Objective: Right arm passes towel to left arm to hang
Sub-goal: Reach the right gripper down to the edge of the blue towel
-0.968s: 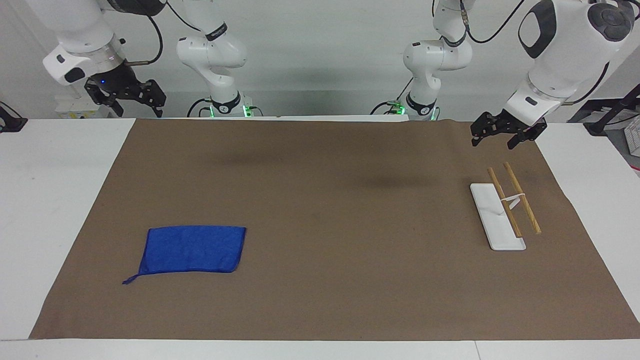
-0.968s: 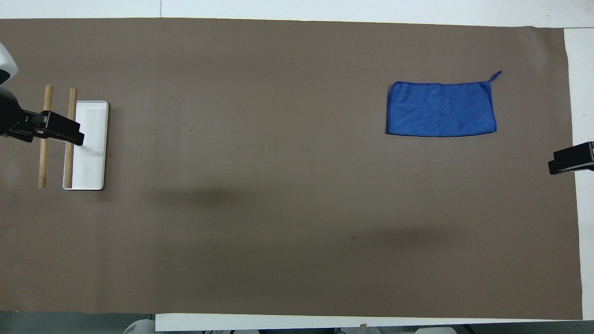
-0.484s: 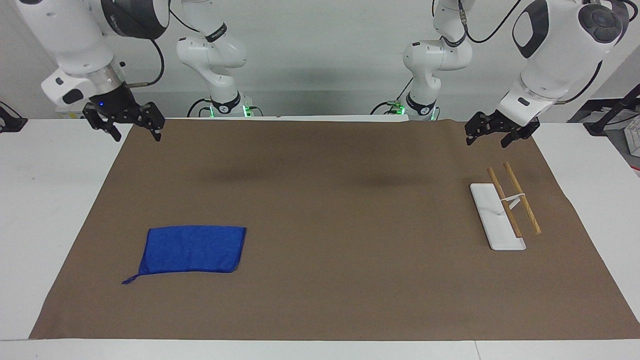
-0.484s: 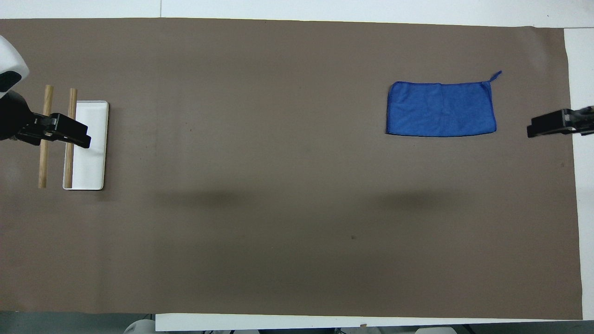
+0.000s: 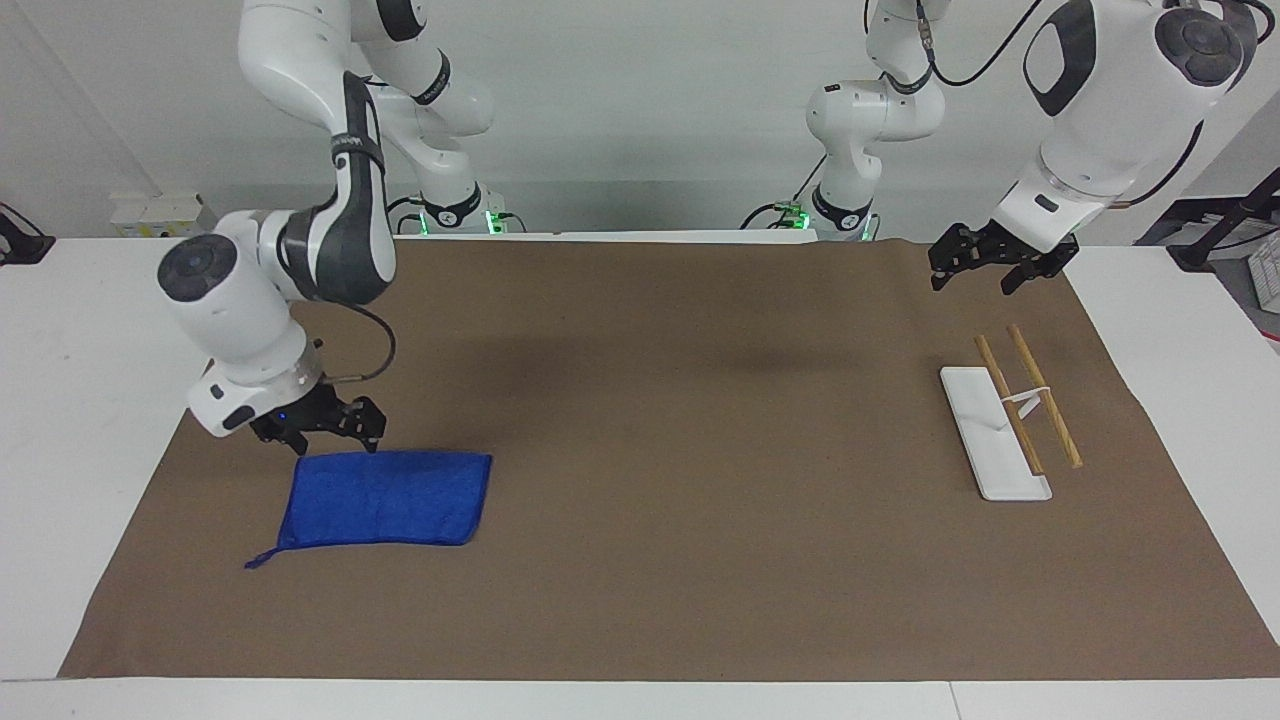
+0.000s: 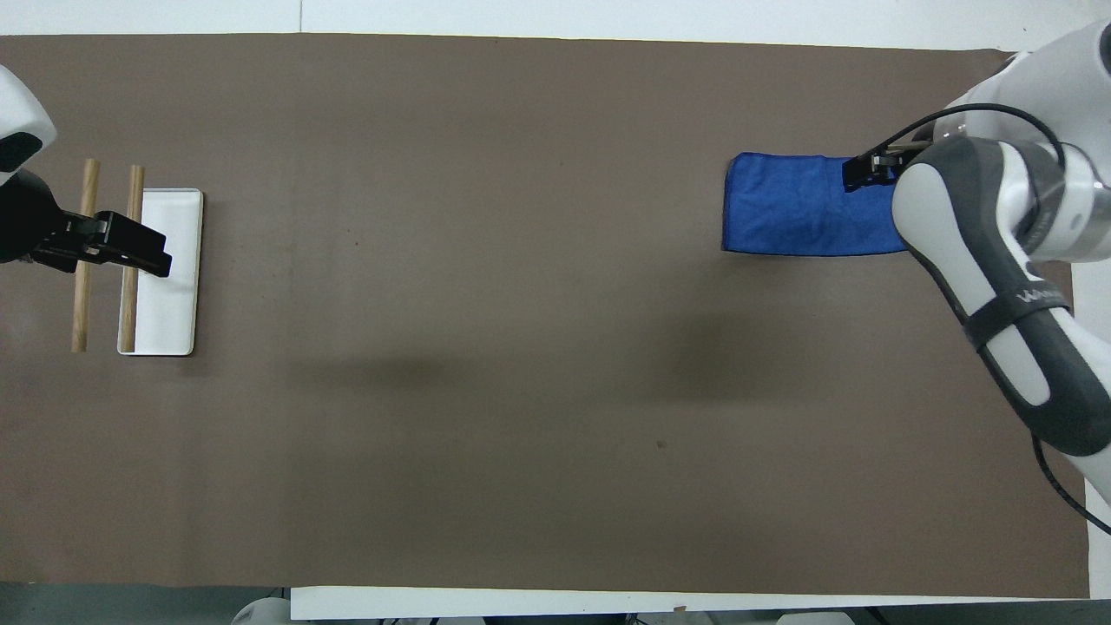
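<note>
Towel (image 5: 385, 498) flat on mat, right pincer (image 5: 325, 432) wide open, empty, above the towel.

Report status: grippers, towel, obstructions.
Right gripper open, over towel, nothing gripped. Left gripper open, waiting over the mat above the rack. Towel flat on mat. Nothing obstructing.

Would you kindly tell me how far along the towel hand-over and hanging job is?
Done: nothing yet; the towel lies flat on the brown mat. In hand: the right claw, open, hangs over the towel, with nothing gripped. Left: grasping, lifting, passing to the left claw, which waits open in the air near the rack, then hanging the towel on the rack's wooden bars.
</note>
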Controlling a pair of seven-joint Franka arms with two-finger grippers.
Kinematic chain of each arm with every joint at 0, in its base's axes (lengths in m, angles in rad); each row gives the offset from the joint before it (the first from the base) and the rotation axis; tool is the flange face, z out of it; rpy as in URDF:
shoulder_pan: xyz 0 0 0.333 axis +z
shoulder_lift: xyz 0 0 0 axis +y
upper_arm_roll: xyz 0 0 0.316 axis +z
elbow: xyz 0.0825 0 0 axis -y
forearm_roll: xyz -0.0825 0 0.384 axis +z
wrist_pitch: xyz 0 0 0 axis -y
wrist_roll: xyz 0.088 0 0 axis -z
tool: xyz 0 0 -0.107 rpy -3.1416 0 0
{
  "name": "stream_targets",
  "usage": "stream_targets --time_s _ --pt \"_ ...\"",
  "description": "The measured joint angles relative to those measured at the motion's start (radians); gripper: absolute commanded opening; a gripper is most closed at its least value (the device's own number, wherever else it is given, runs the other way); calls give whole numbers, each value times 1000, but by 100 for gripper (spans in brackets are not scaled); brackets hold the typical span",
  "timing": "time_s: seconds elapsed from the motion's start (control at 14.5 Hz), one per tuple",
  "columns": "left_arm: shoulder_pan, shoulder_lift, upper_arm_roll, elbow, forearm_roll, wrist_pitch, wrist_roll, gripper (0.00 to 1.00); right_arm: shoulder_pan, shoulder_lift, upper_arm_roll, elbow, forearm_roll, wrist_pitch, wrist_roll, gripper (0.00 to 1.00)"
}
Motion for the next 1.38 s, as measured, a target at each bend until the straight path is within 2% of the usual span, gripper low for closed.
stream_targets --time_s 0.21,0.83,1.18,1.38 --pt "0 0 0 0 0 -1 -1 98 2 50 0 -9 1 26 0 98" --pt "0 0 -3 0 0 -11 -2 98 -6 71 1 -58 38 122 -46 92" --pt "0 0 -7 0 0 -13 -2 98 -5 78 1 -74 38 133 -93 82" --pt "0 0 -8 0 0 -14 -2 98 -11 78 -1 -85 38 136 -99 80"
